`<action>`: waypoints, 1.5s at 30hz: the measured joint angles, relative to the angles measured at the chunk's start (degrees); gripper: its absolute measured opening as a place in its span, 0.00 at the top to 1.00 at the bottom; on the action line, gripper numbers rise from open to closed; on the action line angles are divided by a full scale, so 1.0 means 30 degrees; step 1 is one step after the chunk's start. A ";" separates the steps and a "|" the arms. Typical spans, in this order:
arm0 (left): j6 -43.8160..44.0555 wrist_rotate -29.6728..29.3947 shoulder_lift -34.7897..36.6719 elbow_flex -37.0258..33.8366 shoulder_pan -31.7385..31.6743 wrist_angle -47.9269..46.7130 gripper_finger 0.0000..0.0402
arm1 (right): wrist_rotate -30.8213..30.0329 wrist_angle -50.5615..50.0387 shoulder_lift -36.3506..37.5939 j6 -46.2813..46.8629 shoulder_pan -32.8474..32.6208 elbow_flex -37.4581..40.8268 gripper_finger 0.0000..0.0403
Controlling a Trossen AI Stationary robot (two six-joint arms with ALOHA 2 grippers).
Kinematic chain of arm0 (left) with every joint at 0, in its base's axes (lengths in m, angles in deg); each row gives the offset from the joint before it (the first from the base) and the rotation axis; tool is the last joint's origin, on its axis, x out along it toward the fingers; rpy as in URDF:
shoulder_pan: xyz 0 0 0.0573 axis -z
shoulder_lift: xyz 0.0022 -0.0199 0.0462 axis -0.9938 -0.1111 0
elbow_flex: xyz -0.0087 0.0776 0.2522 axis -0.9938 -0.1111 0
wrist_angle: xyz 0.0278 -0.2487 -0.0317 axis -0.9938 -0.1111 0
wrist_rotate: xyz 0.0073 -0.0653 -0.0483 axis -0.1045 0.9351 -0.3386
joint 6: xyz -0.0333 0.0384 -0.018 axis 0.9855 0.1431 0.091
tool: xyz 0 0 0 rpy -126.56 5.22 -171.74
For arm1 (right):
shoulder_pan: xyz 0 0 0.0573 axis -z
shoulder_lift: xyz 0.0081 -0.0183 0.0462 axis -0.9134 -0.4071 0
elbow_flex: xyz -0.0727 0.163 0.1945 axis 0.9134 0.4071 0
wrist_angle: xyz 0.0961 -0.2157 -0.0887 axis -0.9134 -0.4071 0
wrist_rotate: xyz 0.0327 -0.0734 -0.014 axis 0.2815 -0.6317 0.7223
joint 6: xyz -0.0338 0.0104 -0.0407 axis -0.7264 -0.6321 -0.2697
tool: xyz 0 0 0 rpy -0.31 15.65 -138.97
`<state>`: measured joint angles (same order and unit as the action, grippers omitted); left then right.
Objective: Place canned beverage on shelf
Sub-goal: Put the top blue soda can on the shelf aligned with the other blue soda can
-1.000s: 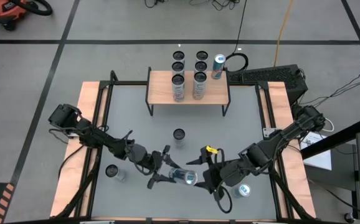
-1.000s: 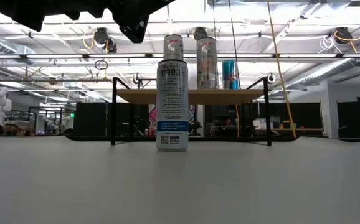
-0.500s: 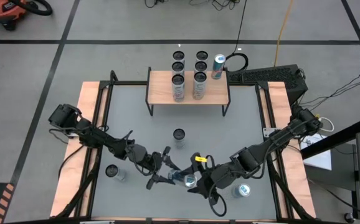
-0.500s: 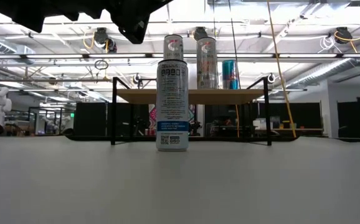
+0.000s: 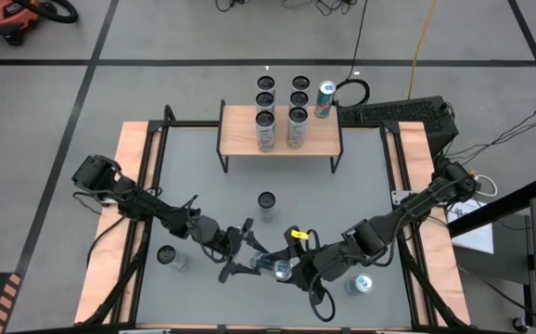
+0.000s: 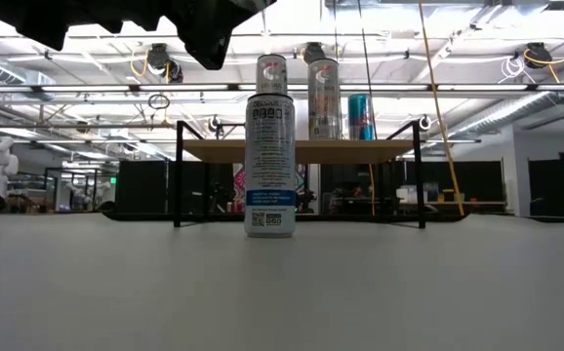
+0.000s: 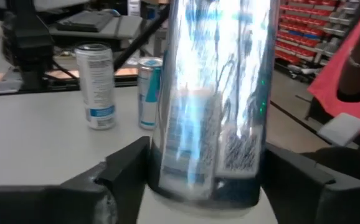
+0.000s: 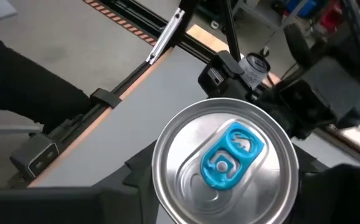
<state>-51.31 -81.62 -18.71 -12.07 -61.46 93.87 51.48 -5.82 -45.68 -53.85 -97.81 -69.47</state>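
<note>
A slim silver can with a blue tab hangs tilted in the air over the table's near middle. My left gripper comes at it from the table's left and my right gripper from the right; the right one is shut on it, the left one is opening. The shelf, a wood plank on black legs, stands at the table's far edge with several cans upright on it. In the low view only dark parts of the arms show at the top. My left gripper is opening around the can's lower wall, one finger on each side, coming level from the table's left. The can is tilted, clear of the table. My right gripper has a finger on each side of the can below its rim, slanting down from the table's right. The can's top hides where the fingers meet it.
One can stands upright in the table's middle, in front of the shelf. Another stands near the left edge and a blue-topped one near the right. A person's arm shows beyond the table.
My right gripper has moved toward the table's left and a little down, up to the held can, and its fingers now stand at the can's sides. The can and my left gripper have stayed in place.
</note>
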 joint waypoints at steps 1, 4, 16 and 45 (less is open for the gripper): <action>-0.0004 -0.0248 0.0000 0.0007 -0.0002 0.0006 0.29 | -0.0080 -0.0108 0.0000 0.0228 0.0006 0.0007 0.58; 0.0042 -0.1041 0.0000 0.0017 -0.0009 0.0059 0.20 | -0.0953 -0.0578 0.0147 0.1225 -0.0044 0.0029 0.55; -0.0361 -0.5598 0.0036 0.0051 0.0027 -0.0151 0.08 | -0.2279 -0.4752 0.2550 0.6629 0.0158 0.0036 0.55; 0.0127 -0.5893 0.0015 0.0036 0.0253 -0.0210 0.08 | 0.0011 -1.2889 0.9602 0.6578 1.0540 0.0022 0.55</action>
<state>-50.92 -99.30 -18.67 -11.96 -60.70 93.24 51.51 -44.49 -16.88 -34.12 -66.19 -69.40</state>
